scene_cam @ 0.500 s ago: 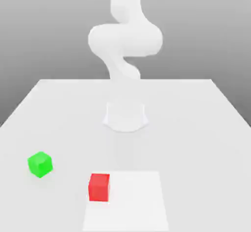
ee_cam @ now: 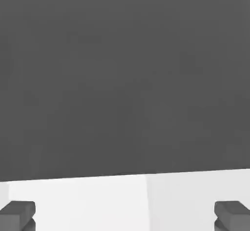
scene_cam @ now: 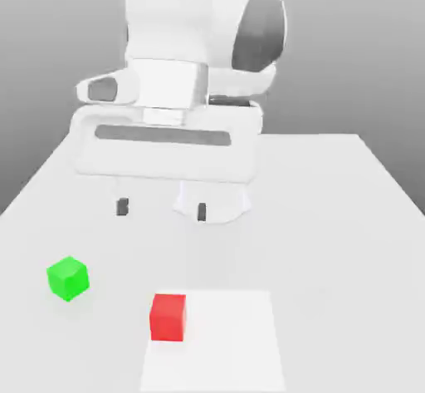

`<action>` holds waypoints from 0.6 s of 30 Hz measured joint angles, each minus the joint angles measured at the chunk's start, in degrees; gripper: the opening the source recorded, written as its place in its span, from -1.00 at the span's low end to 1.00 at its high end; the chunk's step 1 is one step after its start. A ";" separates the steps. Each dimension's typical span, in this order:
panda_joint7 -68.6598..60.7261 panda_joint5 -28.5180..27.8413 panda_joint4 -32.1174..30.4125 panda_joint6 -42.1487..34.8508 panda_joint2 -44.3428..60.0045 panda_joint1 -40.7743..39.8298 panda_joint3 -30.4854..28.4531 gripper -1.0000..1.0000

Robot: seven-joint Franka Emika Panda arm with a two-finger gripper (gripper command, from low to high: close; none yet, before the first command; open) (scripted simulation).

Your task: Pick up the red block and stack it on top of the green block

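On the exterior view's left, the green block sits on the white bench. Nothing is near it and nothing is on top of it.

A little to the right, and closer to the camera, is the red block. It sits flat on the bench, right at the left edge of a brighter white square patch. The two blocks are near each other, but they do not touch.

Above them is the big change. Half a second ago the white arm stood tall and far back, and its hand was not to be seen. Now the hand has swung in close and looks very big in the picture. The end effector hangs up in the air, above the bench and behind both blocks. Its two dark fingertips are spread wide apart, and there is nothing between them. In the hand view the fingertips sit far apart too, with only the white bench and a dark wall ahead.

So I think the job has only just begun. The blocks have not moved at all. The hand looks ready to grab, but it is not over the red block yet. I think it needs to come forward and go down, so the red block ends up between the fingers.
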 joint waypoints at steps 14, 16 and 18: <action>-6.40 6.53 -3.96 17.41 24.00 -2.60 1.49 -1.00; -6.33 6.47 -3.96 17.39 24.00 -2.62 1.50 -1.00; -6.35 6.49 -3.87 17.90 24.60 -2.76 1.65 -1.00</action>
